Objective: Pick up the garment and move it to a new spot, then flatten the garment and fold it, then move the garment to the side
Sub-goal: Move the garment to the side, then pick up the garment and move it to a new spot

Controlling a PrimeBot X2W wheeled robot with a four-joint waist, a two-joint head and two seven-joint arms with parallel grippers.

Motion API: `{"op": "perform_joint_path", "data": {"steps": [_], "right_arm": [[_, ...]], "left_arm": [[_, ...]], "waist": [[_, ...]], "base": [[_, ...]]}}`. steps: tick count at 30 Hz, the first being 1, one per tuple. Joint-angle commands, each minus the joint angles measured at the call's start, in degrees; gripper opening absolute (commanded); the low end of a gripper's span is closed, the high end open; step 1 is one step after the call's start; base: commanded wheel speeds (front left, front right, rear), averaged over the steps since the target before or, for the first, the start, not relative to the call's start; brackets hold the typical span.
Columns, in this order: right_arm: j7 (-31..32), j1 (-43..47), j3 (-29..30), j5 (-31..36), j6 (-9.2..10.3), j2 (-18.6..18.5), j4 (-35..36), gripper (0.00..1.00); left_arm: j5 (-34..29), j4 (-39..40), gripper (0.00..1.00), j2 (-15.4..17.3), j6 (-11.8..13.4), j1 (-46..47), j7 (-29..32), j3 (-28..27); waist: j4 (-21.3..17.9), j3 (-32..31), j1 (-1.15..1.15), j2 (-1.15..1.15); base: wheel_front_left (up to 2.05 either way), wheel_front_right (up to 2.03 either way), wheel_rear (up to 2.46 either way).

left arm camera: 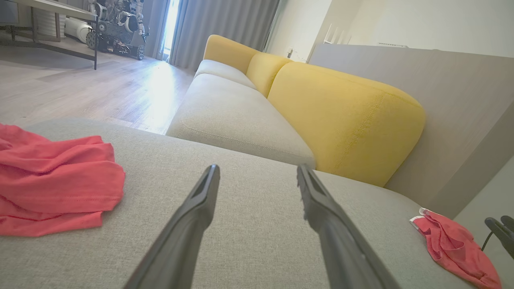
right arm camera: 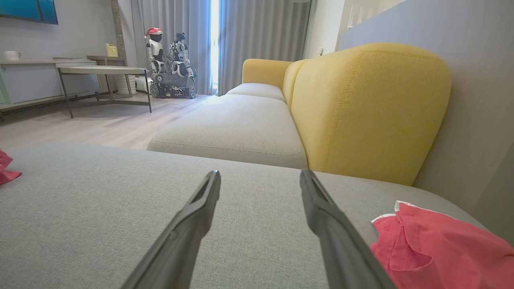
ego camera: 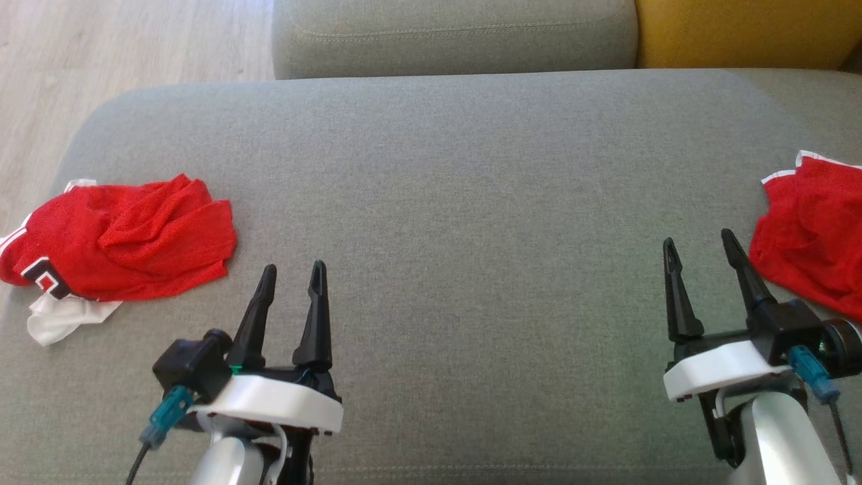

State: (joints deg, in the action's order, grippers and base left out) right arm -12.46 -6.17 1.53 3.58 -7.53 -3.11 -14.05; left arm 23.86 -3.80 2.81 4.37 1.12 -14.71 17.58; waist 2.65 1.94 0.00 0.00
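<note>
The red garment [ego camera: 121, 236] lies crumpled at the left end of the grey sofa seat [ego camera: 471, 168]. White trim and a dark printed mark show at its left edge, and a bit of white cloth sticks out beneath it. A second red garment [ego camera: 815, 236], also bunched and edged in white, lies at the right end of the same seat, partly cut off by the edge of the head view.

We see the left arm [ego camera: 225, 465] and the right arm [ego camera: 781, 438] come up from the bottom of the head view, well apart, with their fingers pointing away across the seat. The left gripper [ego camera: 293, 268] is open and holds nothing; its tips are near the red garment, just to its right and apart from it. The right gripper [ego camera: 698, 238] is likewise spread and empty. Its right finger is just beside the second red garment's edge, but they do not touch. In both wrist views the fingers stand parted above bare grey fabric, aimed toward the yellow backrest [right arm camera: 373, 112].
</note>
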Motion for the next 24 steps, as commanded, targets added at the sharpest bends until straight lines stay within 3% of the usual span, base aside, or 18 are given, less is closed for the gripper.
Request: {"op": "perform_joint_path", "data": {"steps": [1, 14, 24], "right_arm": [[-0.8, -1.6, -1.3, 0.0, 0.04, 0.1, 1.7, 1.00], [-0.7, -2.3, -1.9, -0.8, 0.04, 0.2, 1.5, 1.00], [0.0, -2.6, -5.2, -0.9, 0.04, 0.2, 1.6, 1.00]], "left_arm": [[0.1, 2.2, 1.00, 0.1, 0.3, 2.1, -0.3, -2.3], [0.3, 2.4, 1.00, 0.1, 0.3, 2.9, -0.3, -2.2], [0.9, 2.5, 1.00, 0.1, 0.9, 3.7, -0.3, -2.9]], "waist": [[-0.1, 0.1, 0.00, 0.00], [0.4, 1.6, 0.00, 0.00], [7.4, 2.4, 0.00, 0.00]], "base": [[0.00, 0.00, 0.00], [0.00, 0.00, 0.00], [0.00, 0.00, 0.00]]}}
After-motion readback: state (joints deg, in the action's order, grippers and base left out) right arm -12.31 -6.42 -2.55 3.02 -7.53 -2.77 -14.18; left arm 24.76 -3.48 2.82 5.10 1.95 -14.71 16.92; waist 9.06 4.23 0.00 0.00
